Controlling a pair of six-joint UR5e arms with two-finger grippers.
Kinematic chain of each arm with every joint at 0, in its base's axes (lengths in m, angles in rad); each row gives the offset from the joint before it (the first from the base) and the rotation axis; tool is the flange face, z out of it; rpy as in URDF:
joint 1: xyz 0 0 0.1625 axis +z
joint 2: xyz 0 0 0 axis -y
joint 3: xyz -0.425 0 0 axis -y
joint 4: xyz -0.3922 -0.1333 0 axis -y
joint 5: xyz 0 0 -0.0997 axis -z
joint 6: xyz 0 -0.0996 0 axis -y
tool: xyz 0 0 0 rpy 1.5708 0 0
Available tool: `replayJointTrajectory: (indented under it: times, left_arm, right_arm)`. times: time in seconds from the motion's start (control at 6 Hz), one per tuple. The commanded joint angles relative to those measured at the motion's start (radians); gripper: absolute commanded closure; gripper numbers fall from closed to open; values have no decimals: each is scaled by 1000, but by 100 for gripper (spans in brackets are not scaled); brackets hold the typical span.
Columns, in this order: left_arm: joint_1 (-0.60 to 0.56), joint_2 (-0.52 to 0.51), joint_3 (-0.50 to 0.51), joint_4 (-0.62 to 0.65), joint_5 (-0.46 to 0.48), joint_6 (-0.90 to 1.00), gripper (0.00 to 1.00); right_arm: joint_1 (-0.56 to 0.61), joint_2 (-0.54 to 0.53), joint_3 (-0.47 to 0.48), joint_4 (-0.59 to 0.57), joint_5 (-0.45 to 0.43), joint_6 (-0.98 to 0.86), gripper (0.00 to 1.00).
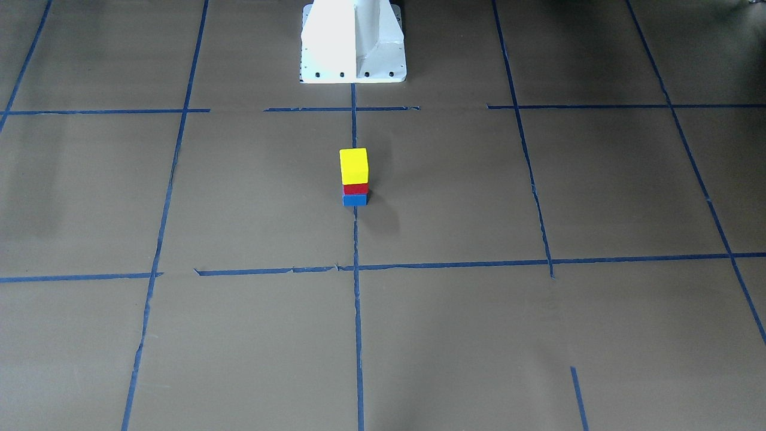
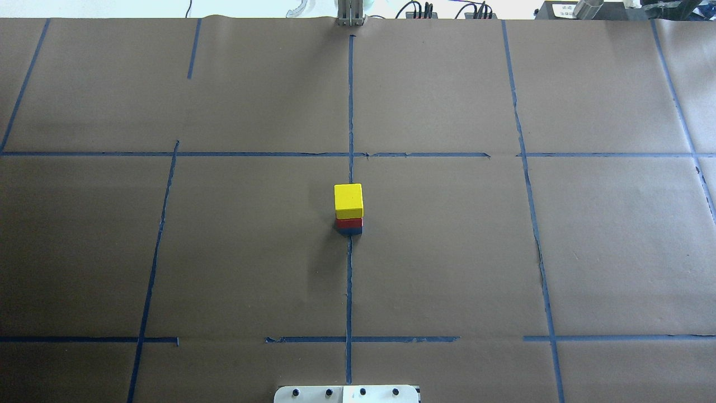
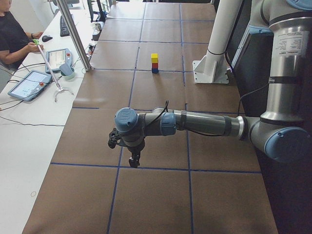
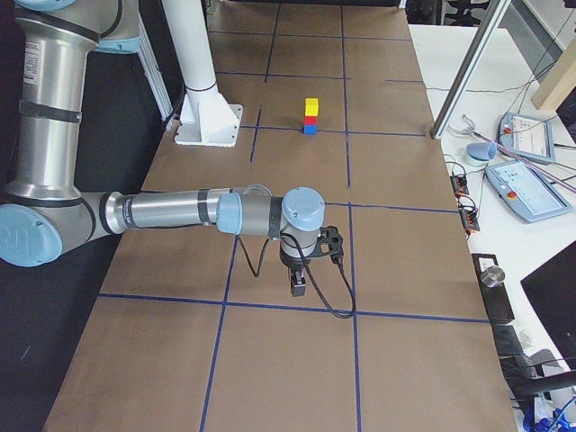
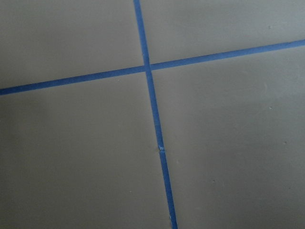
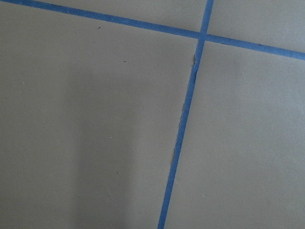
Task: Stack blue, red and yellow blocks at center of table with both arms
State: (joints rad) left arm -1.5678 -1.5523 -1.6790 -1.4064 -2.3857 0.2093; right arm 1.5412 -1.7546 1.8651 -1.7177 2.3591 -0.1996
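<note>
A stack stands at the table's center: a yellow block [image 1: 353, 166] on a red block [image 1: 355, 188] on a blue block [image 1: 355, 200]. It also shows in the overhead view, yellow block [image 2: 348, 200] on top, red block [image 2: 349, 223] under it. In the left side view the stack [image 3: 154, 63] is far from my left gripper [image 3: 134, 161], which hangs over the table's near end. In the right side view my right gripper [image 4: 298, 286] hangs far from the stack [image 4: 310, 117]. I cannot tell whether either gripper is open or shut. Both wrist views show only paper and tape.
Brown paper with blue tape lines [image 2: 350, 280] covers the table. The white robot base [image 1: 353, 42] stands behind the stack. An operator [image 3: 12, 39] sits at a side desk with tablets [image 3: 27, 84]. A metal post [image 3: 78, 36] stands at the table edge.
</note>
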Motion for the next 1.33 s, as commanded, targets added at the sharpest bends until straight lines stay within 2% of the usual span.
replayJointTrajectory:
  times: [0.0, 0.83, 1.17]
  left_arm:
    - [0, -3, 4, -3, -4, -4, 0]
    - [2, -9, -1, -5, -6, 1, 0]
    - [3, -8, -1, -9, -6, -31, 0]
  right_arm:
    - [5, -3, 6, 1, -3, 2, 0]
    - [5, -32, 41, 1, 3, -1, 0]
    - [4, -37, 16, 1, -1, -1, 0]
